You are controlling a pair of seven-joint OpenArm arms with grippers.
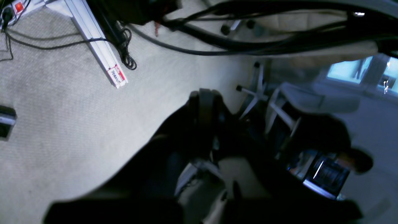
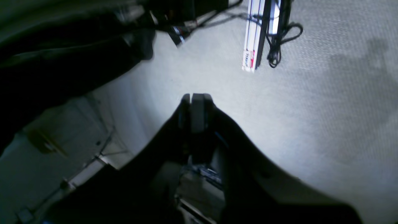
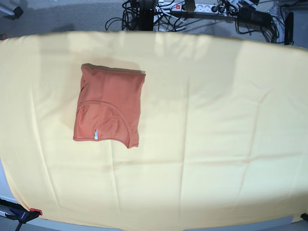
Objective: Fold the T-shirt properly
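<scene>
Pale yellow cloth [image 3: 216, 144] fills the overhead view, creased in long lines. On its upper left lies the rust-orange T-shirt [image 3: 109, 103], folded into a compact rectangle, its neckline and small pale tag showing near the lower edge. Neither arm appears there. Each wrist camera looks down at grey carpet: the left gripper [image 1: 205, 99] and right gripper [image 2: 195, 107] are both closed, empty.
</scene>
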